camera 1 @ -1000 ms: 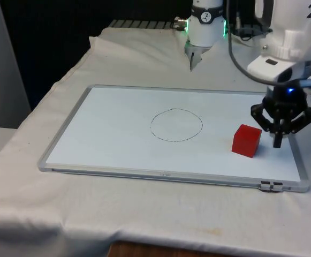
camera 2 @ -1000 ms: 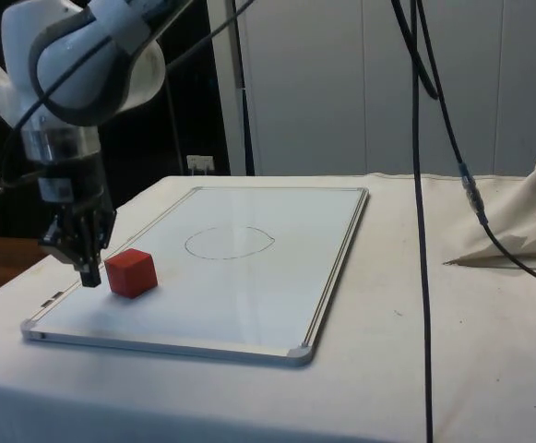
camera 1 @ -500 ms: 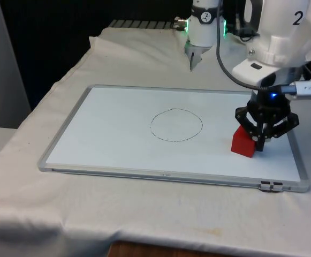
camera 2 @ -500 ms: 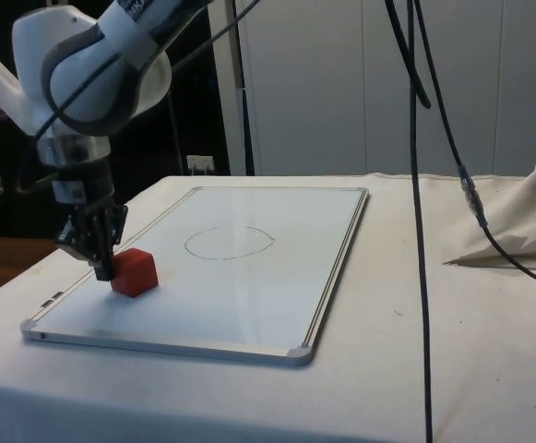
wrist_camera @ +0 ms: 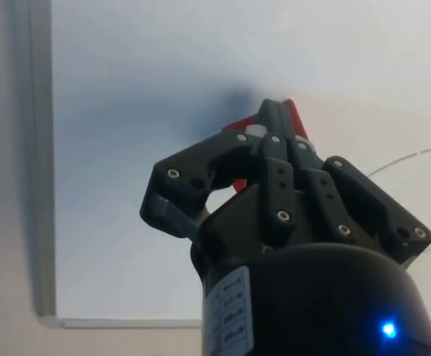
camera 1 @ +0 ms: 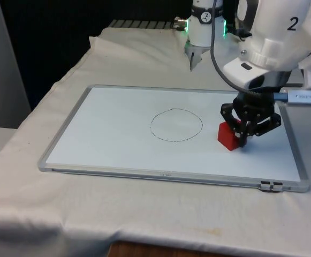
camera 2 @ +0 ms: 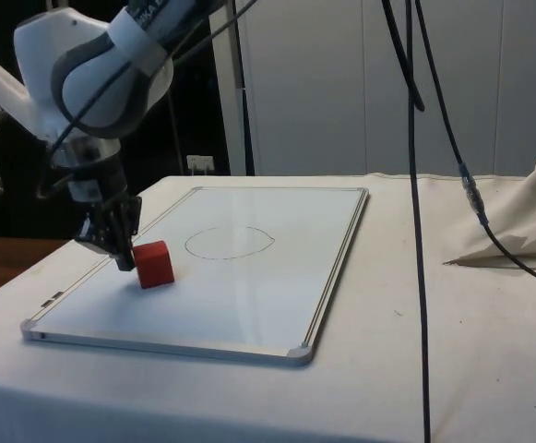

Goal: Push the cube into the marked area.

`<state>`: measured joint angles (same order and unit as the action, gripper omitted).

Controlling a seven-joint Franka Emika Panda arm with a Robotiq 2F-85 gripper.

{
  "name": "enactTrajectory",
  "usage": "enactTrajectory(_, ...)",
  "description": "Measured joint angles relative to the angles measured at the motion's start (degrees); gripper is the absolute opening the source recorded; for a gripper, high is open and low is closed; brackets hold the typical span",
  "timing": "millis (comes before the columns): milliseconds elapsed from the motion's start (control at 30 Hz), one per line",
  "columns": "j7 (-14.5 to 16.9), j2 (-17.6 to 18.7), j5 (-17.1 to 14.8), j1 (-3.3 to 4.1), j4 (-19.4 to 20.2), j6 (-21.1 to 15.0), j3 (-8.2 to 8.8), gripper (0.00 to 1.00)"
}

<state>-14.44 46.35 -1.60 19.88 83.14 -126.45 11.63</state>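
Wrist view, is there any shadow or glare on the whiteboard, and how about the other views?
Wrist view: a soft dark shadow lies on the whiteboard beside the red cube. Side view: faint pale reflections streak the board. Front view: evenly lit, no glare; the gripper casts little shadow.

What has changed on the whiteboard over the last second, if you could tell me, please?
The gripper closed in on the red cube and pushed it toward the front view's left, nearer the drawn circle, though not inside. The whiteboard and circle stayed put.
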Motion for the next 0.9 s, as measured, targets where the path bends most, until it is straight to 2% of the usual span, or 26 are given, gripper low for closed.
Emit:
enactTrajectory(133, -0.97, -0.46, 1.78, 0.57, 1.38, 0.69, -0.11, 0.0)
enactTrajectory(367, -2.41, -2.01, 2.92, 1.6, 4.53, 0.69, -0.74, 0.0)
enactTrajectory(633, -2.58, -4.35, 4.07, 1.89, 8.65, 0.69, -0.74, 0.0)
enactTrajectory(900, -3.84, -7.22, 7.91, 2.01, 13.69, 0.57, -0.63, 0.0)
